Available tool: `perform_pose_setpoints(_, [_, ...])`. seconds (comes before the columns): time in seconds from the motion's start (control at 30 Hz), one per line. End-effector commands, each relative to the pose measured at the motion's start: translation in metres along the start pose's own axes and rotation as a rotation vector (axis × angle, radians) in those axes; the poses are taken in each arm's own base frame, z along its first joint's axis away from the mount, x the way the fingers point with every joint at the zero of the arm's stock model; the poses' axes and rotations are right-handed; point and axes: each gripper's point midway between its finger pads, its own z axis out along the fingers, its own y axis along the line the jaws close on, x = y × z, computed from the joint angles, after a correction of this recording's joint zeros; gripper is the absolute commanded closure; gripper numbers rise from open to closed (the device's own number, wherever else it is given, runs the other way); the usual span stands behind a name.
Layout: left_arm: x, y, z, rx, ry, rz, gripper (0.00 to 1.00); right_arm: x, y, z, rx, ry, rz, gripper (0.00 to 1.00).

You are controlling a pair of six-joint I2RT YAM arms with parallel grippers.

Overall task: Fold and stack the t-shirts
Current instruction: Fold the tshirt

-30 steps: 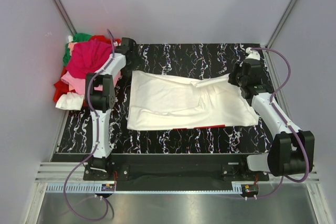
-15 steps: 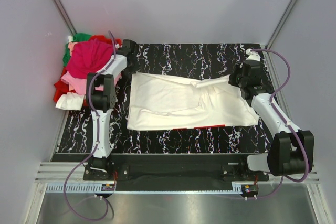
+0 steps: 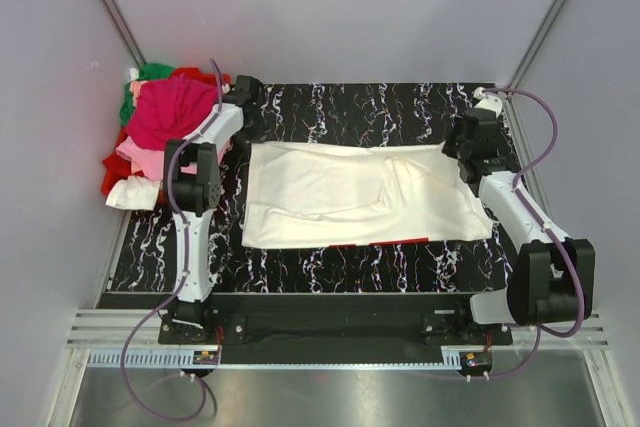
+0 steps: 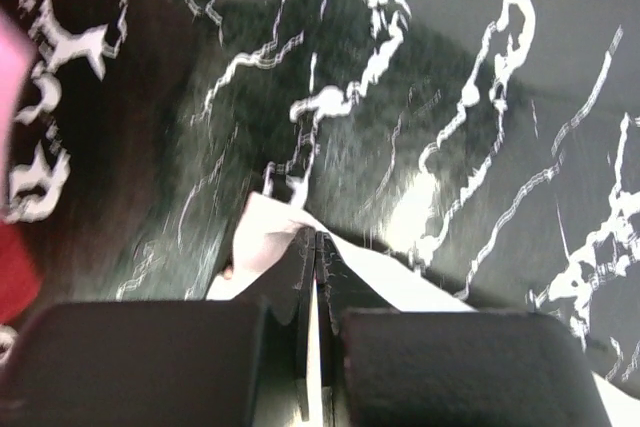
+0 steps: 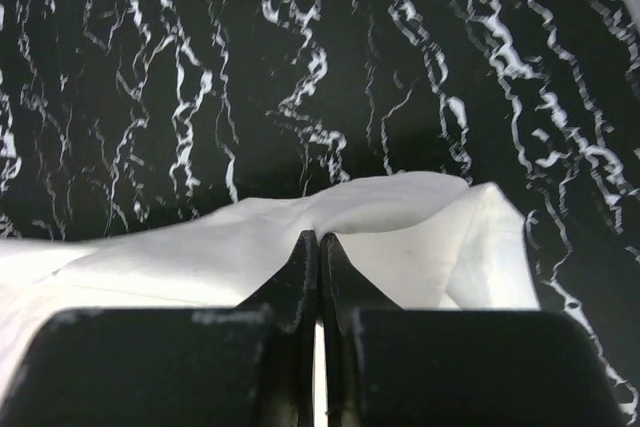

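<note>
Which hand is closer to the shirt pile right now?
Left. The left hand pinches the white shirt's far-left corner, right beside the pile. The right hand pinches its far-right corner, across the table from the pile.
</note>
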Motion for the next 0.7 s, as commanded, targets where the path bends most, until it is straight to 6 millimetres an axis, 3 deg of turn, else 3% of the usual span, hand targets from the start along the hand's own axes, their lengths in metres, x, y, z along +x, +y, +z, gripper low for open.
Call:
perform_pose_setpoints(0.0, [-0.023,-0.012,-0.064,0.023,-0.092,0.038,1.0,-0.053,-0.012,-0.006,0.081,-0.169,-0.019,1.0])
perform_pose_setpoints(0.03, [-0.027,-0.014,-0.081,0.036,-0.116,0.042,1.0,-0.052,-0.016,-0.006,0.103,-0.175,-0.027,1.0])
perform_pose_setpoints(0.07, [-0.012,-0.005,-0.079,0.019,-0.09,0.049,1.0,-0.051,-0.02,-0.007,0.116,-0.176,-0.031,1.0])
perform_pose_setpoints(0.13, [-0.012,-0.004,-0.098,0.037,-0.118,0.048,1.0,-0.044,-0.027,-0.007,0.147,-0.167,-0.048,1.0])
perform_pose_setpoints(0.17, [-0.007,-0.002,-0.102,0.037,-0.117,0.049,1.0,-0.042,-0.029,-0.007,0.155,-0.163,-0.052,1.0])
perform_pose_setpoints(0.2, [0.009,0.005,-0.099,0.025,-0.084,0.056,1.0,-0.036,-0.033,-0.006,0.165,-0.151,-0.064,1.0])
perform_pose_setpoints(0.23, [0.008,0.004,-0.109,0.039,-0.1,0.051,1.0,-0.032,-0.034,-0.004,0.17,-0.143,-0.071,1.0])
perform_pose_setpoints(0.3, [0.026,0.012,-0.109,0.023,-0.072,0.061,1.0,-0.03,-0.035,0.001,0.173,-0.147,-0.081,1.0])
perform_pose_setpoints(0.43, [0.043,0.021,-0.12,0.02,-0.062,0.06,1.0,-0.025,-0.041,0.007,0.207,-0.14,-0.093,1.0])
perform_pose_setpoints(0.67, [0.073,0.039,-0.131,0.003,-0.035,0.07,1.0,-0.03,-0.056,-0.004,0.264,-0.181,-0.086,1.0])
